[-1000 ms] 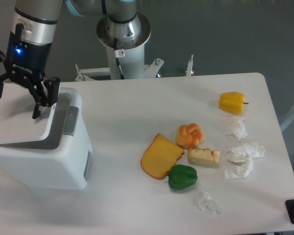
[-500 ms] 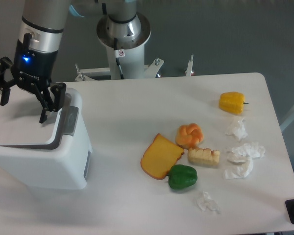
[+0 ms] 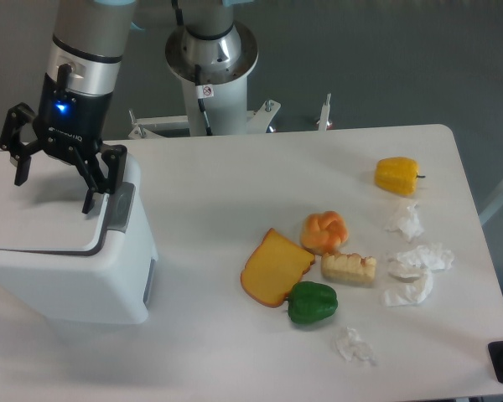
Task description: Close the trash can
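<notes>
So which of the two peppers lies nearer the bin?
The green pepper, at the table's front beside the yellow wedge. The yellow pepper sits far off toward the back right corner, well beyond the bin.

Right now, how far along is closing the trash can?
Nearly done, it seems: the lid lies flat on the trash can, no gap showing along its near edge. The gripper hangs just above it, jaws spread and empty. What's left is perhaps a press to seat it, then pulling away.

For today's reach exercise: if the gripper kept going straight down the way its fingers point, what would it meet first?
Most likely the flat white lid of the trash can: the open gripper hangs directly over it, though the gap is hard to judge.
</notes>
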